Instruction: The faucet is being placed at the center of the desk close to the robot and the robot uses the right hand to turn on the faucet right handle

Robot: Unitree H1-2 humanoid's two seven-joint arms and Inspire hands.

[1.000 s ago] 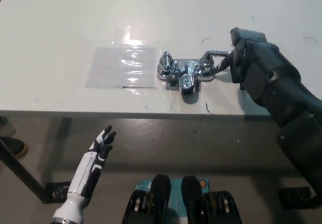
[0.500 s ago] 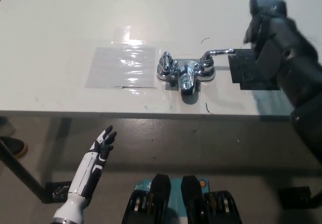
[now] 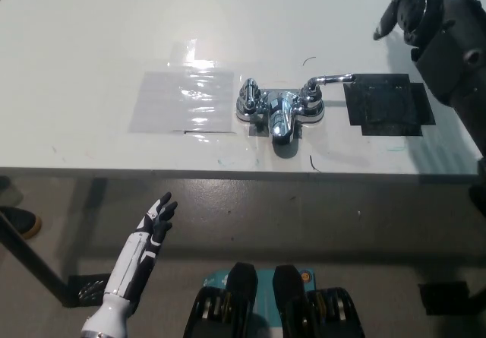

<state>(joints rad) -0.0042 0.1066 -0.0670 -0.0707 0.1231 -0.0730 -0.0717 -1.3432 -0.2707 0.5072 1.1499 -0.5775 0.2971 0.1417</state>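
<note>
Head view from my end: the faucet (image 3: 281, 112) sits mid-desk (image 3: 91, 34), close to the near edge, spout facing me. Its right handle (image 3: 331, 79) is a lever sticking out sideways toward the black patch (image 3: 389, 104) just beside it. My black right hand (image 3: 425, 11) is up in the top right corner, well apart from that handle, and honestly I can't tell how open it is from this angle. White left hand (image 3: 156, 220) hangs below the desk edge at lower left, fingers spread, holding nothing. A shiny clear sheet (image 3: 186, 99) lies just left of the faucet.
</note>
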